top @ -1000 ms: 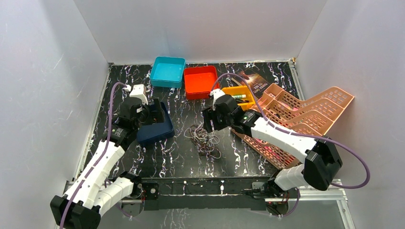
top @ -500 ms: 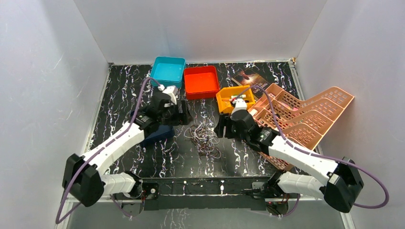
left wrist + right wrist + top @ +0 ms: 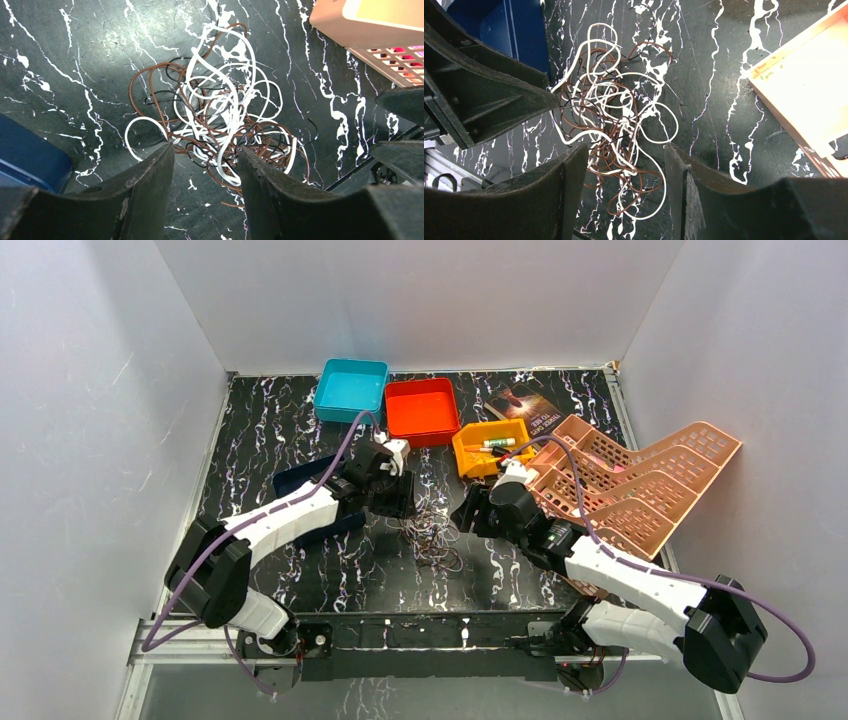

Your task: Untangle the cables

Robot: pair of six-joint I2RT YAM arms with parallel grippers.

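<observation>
Your left gripper [image 3: 206, 150] is partly open with nothing pinched. The cables [image 3: 215, 115] lie in one tangle on the black marble table [image 3: 75, 60], just off its fingertips, with the nearest loops showing in the gap between the fingers. The loops are white, brown and black, all knotted together. You can't tell from the left wrist view whether either finger touches a wire. A navy tray [image 3: 25, 160] sits close by, outside one finger, and a pink basket [image 3: 380, 30] is ahead, off to the other side.

Your right gripper [image 3: 626, 150] is also partly open and holds nothing. The same tangle is straight ahead of its tips and partly in its gap. The pink basket is outside one finger, apart from the wires. In the right wrist view, the left gripper's black finger comes in from the opposite side, its tip right at the edge of a white loop.

In the top view the two grippers face each other across the tangle, both just beside it. The orange bin [image 3: 490, 445], red bin [image 3: 420, 410] and teal bin [image 3: 352, 388] sit beyond both grippers, well apart from the wires.
</observation>
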